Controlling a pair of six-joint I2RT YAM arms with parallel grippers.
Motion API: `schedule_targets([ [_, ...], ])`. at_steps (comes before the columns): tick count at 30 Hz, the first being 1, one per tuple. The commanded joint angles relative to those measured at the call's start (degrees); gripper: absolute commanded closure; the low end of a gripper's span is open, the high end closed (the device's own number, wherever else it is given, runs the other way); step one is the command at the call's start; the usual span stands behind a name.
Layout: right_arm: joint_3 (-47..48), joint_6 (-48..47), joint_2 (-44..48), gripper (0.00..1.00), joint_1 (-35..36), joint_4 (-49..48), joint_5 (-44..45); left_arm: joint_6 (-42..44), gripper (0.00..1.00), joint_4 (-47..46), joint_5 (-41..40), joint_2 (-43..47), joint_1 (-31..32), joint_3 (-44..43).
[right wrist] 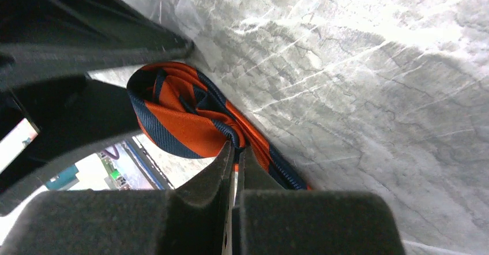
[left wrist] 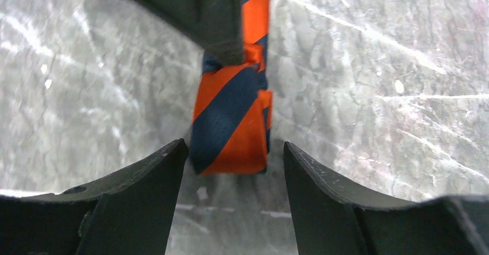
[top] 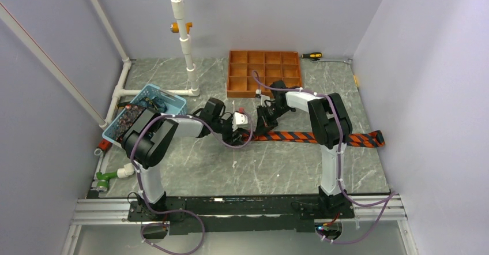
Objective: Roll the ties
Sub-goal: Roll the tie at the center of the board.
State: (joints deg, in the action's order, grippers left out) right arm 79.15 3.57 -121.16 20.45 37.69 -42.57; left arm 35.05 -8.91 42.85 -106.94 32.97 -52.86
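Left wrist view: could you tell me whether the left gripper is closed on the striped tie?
No, the left gripper stands open, its jaws either side of the striped tie's folded end without clamping it.

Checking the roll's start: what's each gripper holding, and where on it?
Right gripper pinches the striped tie just behind its folded end; left gripper, open either side of that fold, holds nothing.

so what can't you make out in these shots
Top view: rolled end of the striped tie, behind the left tool and right tool; number of turns unclear.
Top view: contents of the blue basket, too small, partly under the left arm.
Left wrist view: tie past its folded end, covered by the right tool's finger.
Right wrist view: rest of the tie, cut off behind that tool's fingers.
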Motion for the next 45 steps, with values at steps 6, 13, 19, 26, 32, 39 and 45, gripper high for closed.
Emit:
schedule_targets([
  [6, -3.11, -3.05, -2.20, 1.00, 0.12, -3.41, 11.32, -11.23, 0.38, -11.07, 5.50, 0.40, -2.51, 3.18],
  [13, -3.26, -4.17, -2.38, 1.00, 0.14, -3.24, 11.69, -10.60, 0.54, -11.21, 8.63, 1.86, -1.23, 1.73],
  [19, -3.17, -4.45, -2.39, 1.00, 0.16, -3.82, 11.03, -12.03, 0.62, -10.52, 1.47, 0.90, 1.19, -1.96],
  [26, -3.52, -3.77, -1.92, 1.00, 0.18, -4.38, 10.15, -12.61, 0.60, -10.63, 5.49, -3.61, 2.89, -5.02],
  [32, -3.72, -3.66, -1.95, 1.00, 0.21, -4.35, 9.93, -9.99, 0.56, -8.31, 4.12, -5.25, 3.17, -5.04],
  [39, -4.08, -4.14, -1.87, 1.00, 0.21, -4.03, 10.98, -9.27, 0.36, -6.83, 4.19, 1.36, -1.02, 0.53],
  [45, -3.77, -4.10, -2.30, 1.00, 0.20, -3.96, 11.13, -9.16, 0.21, -6.31, 3.63, 2.75, -1.11, 1.87],
])
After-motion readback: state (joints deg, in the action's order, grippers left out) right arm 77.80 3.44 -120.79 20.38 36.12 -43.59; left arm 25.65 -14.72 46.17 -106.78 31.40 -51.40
